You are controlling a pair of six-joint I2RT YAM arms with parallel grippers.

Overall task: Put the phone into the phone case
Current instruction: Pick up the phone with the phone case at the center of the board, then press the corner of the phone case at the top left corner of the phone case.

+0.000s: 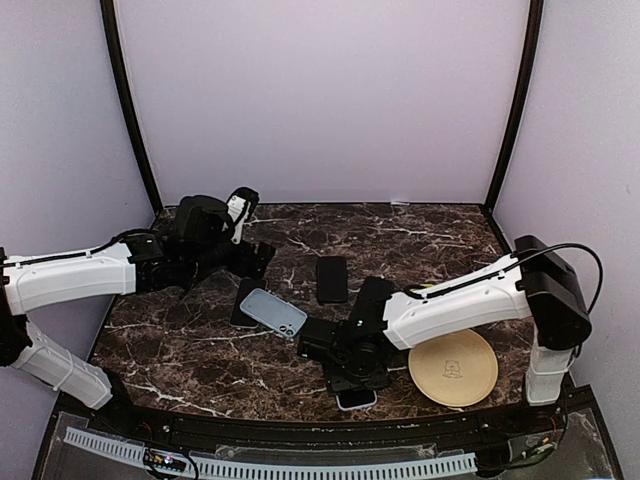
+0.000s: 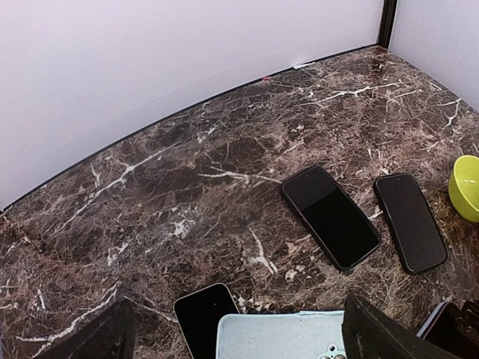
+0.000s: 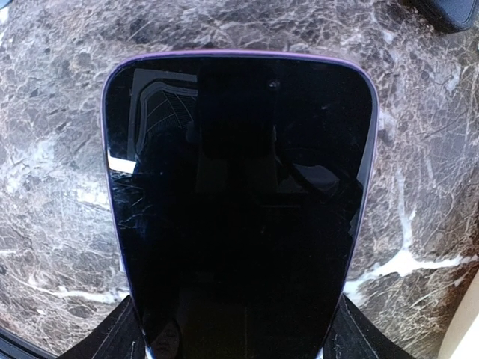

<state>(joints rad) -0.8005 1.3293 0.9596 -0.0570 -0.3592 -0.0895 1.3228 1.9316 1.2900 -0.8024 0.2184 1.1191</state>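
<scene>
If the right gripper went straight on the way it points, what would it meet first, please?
The phone, flat and directly ahead of the right gripper, between its fingers; whether they touch it is unclear.

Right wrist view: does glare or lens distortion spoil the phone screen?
Right wrist: the phone fills the frame, bulged by the wide lens; its glossy screen carries faint reflections and a small glint at left. Left wrist: sharp, evenly lit marble table.

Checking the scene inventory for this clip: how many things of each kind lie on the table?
Dark phones: 3
Purple-edged phone: 1
Light blue phone case: 1
Yellow-green bowl: 1
Tan round disc: 1
Total: 7
</scene>
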